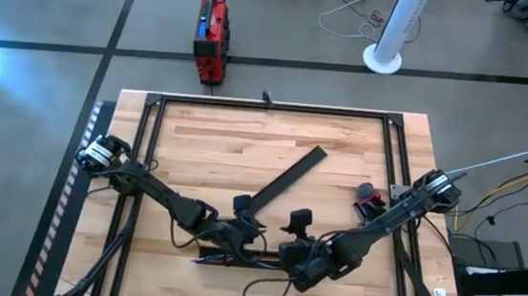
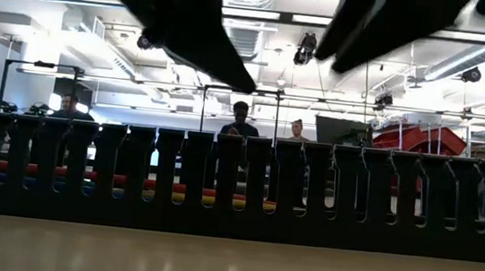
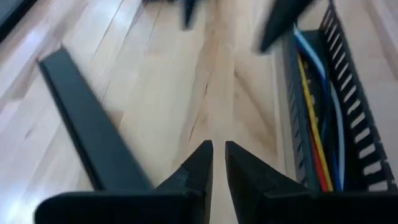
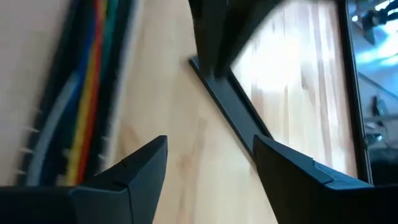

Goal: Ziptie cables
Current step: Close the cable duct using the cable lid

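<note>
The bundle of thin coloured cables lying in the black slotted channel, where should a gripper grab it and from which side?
Probably from straight above, at mid-length. The coloured cables lie flat and parallel inside the black slotted channel, whose toothed walls block a sideways approach. The fingers should straddle the bundle across its width, in a gap between the teeth.

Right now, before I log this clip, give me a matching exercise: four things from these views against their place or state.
Things:
1. left gripper
2. right gripper
3. cables
4. flat black bar

States:
A. lying inside a slotted black channel
B. fingers wide apart, nothing between them
C. lying diagonally on bare wood
D. fingers nearly touching, nothing between them

Pairs: 1-D, 2-B, 3-A, 4-C
</note>
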You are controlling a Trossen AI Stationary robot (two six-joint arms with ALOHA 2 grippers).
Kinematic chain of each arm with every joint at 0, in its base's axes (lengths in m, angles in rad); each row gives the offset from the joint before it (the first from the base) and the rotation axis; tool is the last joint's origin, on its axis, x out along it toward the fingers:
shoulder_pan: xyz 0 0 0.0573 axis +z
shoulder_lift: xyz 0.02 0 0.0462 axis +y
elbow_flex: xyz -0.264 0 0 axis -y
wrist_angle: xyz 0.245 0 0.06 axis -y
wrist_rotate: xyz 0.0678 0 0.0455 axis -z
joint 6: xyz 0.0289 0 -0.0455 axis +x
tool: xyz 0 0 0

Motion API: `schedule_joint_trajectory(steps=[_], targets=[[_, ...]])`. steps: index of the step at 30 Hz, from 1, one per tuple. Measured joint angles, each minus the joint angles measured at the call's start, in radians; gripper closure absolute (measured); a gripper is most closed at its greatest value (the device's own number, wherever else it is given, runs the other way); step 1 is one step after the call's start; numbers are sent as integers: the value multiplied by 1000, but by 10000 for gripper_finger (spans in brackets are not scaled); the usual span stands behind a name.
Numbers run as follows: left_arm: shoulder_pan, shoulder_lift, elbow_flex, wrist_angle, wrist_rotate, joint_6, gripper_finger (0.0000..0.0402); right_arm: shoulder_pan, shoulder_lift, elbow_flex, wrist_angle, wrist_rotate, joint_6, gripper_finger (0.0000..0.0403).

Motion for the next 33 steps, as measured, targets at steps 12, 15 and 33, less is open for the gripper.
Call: schedule_joint_trajectory(steps=[12,15,33], targets=[[-67,-57,0,-272,7,-224,348,-336,2,-277,439,-380,-260,214],[-87,-57,-2,-315,6,-285,343,-414,2,-321,546,-402,-323,234],[-98,15,-49,-181,-80,-379,319,-625,115,-393,657,-701,-475,397]])
